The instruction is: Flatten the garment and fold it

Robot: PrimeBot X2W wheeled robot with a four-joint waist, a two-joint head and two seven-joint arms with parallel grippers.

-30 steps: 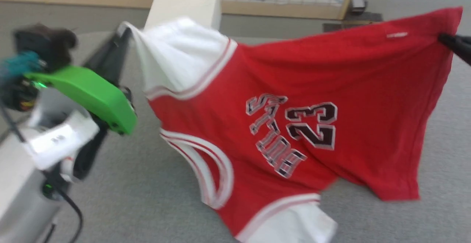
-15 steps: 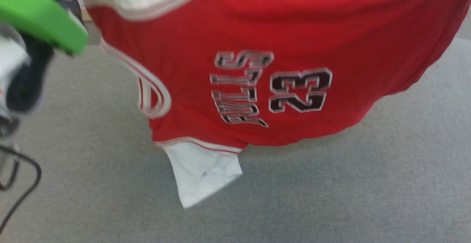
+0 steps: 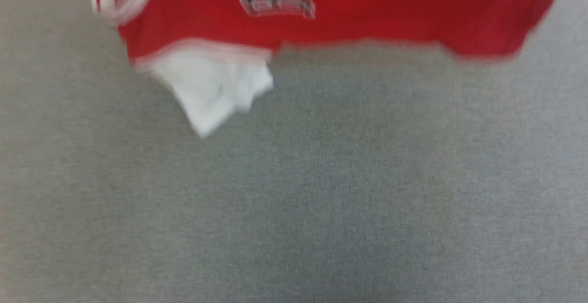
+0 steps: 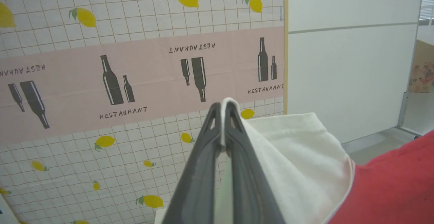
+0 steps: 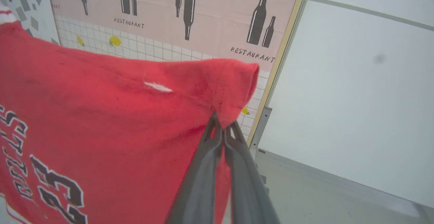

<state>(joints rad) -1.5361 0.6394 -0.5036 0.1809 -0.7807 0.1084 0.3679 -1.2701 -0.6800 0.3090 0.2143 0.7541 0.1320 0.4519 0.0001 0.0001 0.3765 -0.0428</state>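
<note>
The garment hangs in the air, stretched between two grips, I'd guess so its own weight pulls the creases out before laying down. The left pincer is clamped tight on a white sleeve edge, with cloth trailing toward 4 o'clock. The right pincer is pinched closed on a red corner, the shirt spreading toward 9 o'clock. Over the grey tabletop, the lower edge sits at 12 o'clock.

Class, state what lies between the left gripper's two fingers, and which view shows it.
The white sleeve edge of the garment, pinched in the shut left gripper; the left wrist view shows it.
</note>
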